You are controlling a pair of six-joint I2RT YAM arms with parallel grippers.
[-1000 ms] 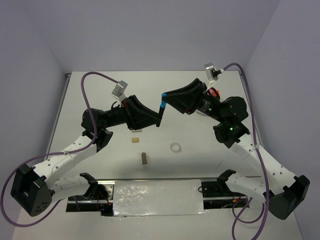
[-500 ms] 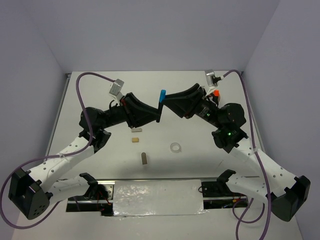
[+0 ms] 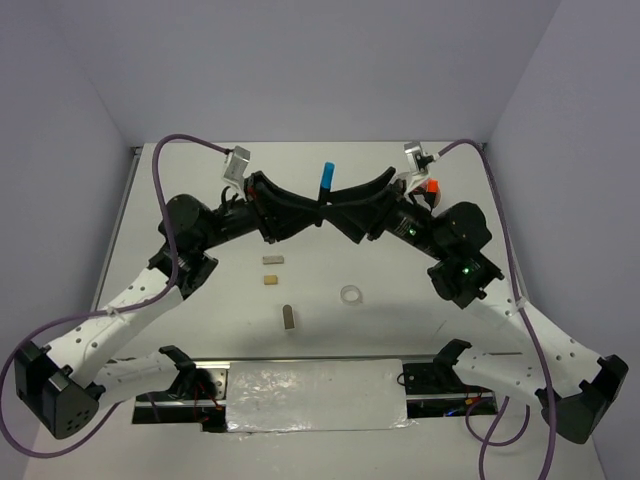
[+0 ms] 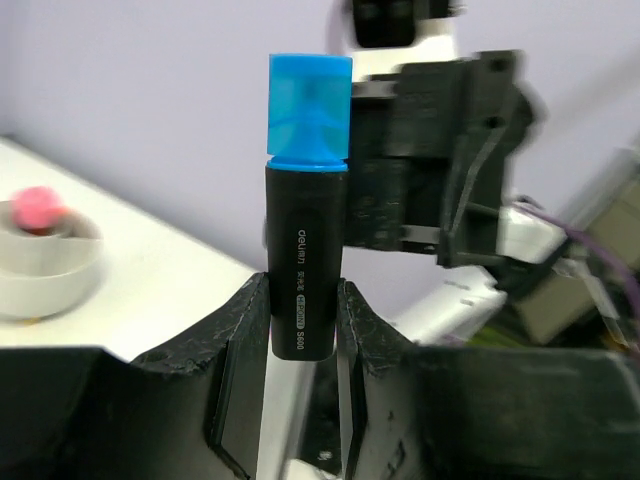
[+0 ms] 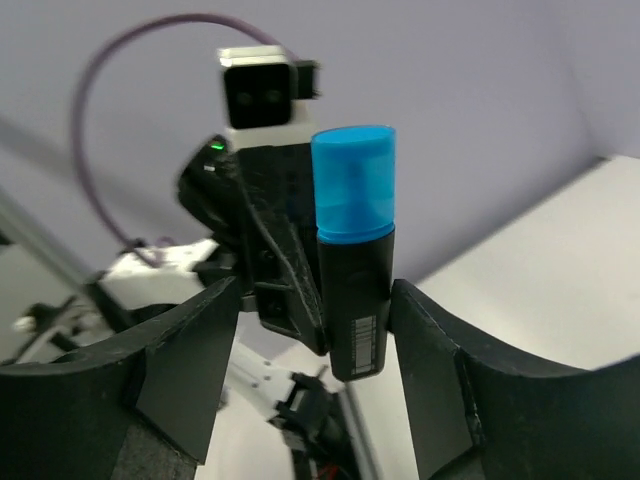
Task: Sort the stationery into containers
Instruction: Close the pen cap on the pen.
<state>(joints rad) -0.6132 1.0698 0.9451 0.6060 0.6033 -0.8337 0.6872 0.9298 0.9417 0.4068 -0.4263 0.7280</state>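
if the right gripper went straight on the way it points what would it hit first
Probably the left gripper, clamped on the blue-capped marker that stands between the right gripper's open fingers; depth is unclear.

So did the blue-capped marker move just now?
Yes. The blue-capped marker has shifted a little up the overhead view, farther from the clear tape ring, which lies where it was.

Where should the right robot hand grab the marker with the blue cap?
Probably best to grip the blue-capped marker on its black barrel just under the cap, coming from the side. It stands upright and the left end effector pinches its lower end, leaving that stretch free for the right end effector.
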